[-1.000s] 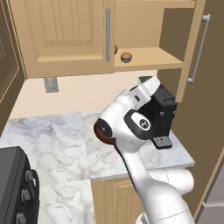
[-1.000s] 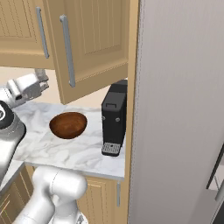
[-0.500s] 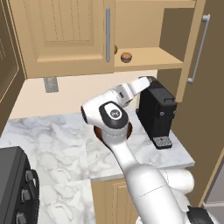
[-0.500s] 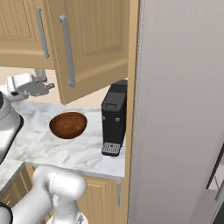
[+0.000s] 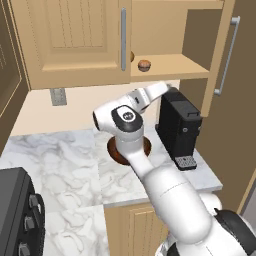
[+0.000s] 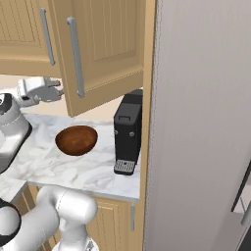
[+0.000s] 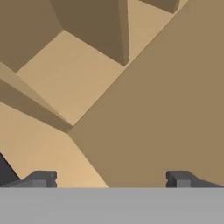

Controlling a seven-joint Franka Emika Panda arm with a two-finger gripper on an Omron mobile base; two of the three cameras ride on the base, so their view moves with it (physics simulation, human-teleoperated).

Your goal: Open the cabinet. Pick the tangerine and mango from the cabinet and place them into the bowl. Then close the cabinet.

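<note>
The two-finger gripper [image 7: 109,178], its dark tips spread wide and holding nothing, hangs under the light tan wooden wall cabinet [image 5: 75,40], whose right door stands open, above the round reddish-brown wooden bowl [image 6: 76,139] on the marble counter [image 6: 93,166] beside the black coffee machine [image 6: 127,131].

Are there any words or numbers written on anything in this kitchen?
None: no words, numbers or signs can be read anywhere.
The black coffee machine has a small round mark on its front, too small to read.
The cabinet doors and the bowl are plain.
</note>
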